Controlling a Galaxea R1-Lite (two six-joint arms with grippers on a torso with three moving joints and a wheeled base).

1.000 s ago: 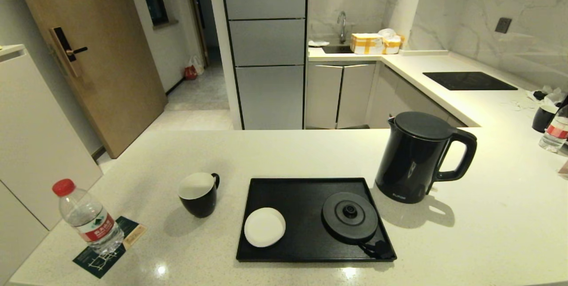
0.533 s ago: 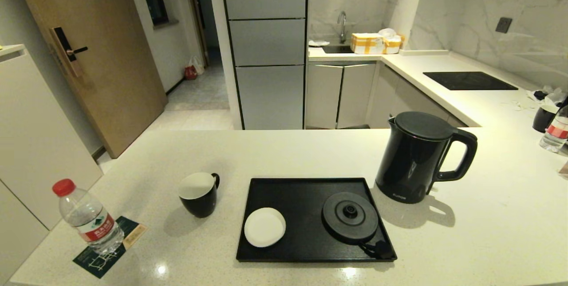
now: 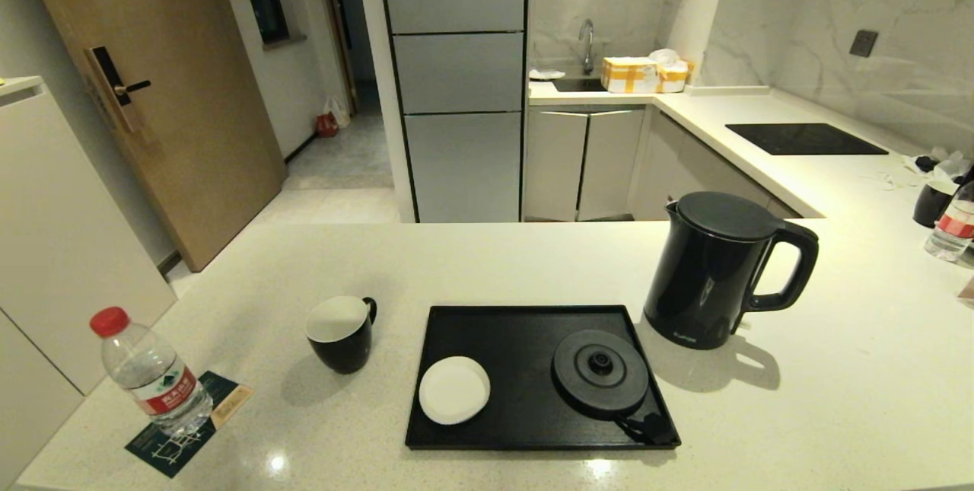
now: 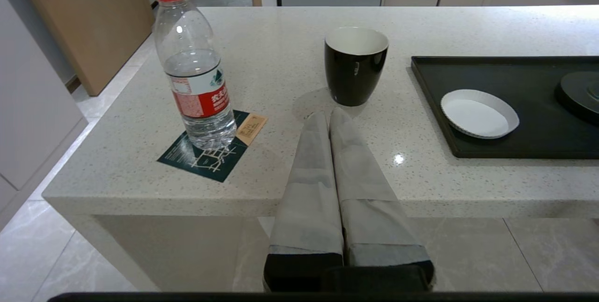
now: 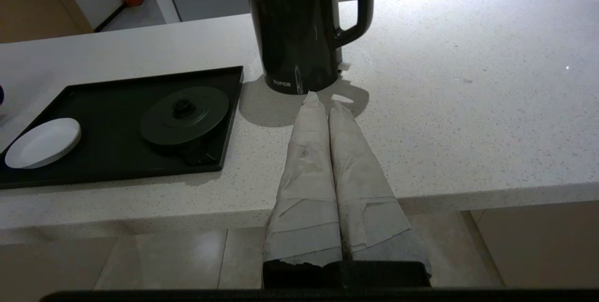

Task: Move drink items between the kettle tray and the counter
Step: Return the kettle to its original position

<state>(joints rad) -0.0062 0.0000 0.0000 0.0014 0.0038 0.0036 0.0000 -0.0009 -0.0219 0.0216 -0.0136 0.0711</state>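
Note:
The black kettle tray [image 3: 525, 323] lies on the cream counter [image 3: 487, 263], holding a white saucer [image 3: 453, 390] and the round kettle base [image 3: 600, 371]. The tall black kettle [image 3: 711, 270] stands on the counter just right of the tray. Left of the tray sits the white-lined black mug [image 3: 340, 333]. At the far left a clear bottle with red cap [image 3: 150, 374] stands on a green leaflet [image 3: 186, 422]. Neither gripper shows in the head view. My left gripper [image 4: 329, 117] is shut and empty, short of the mug [image 4: 355, 65]. My right gripper [image 5: 324, 101] is shut and empty, short of the kettle [image 5: 304, 25].
A black hob panel [image 3: 804, 138] lies flush in the side counter at the right. Another mug [image 3: 933, 202] and bottle [image 3: 951, 229] stand at the far right edge. Boxes [image 3: 643, 74] sit by the sink at the back.

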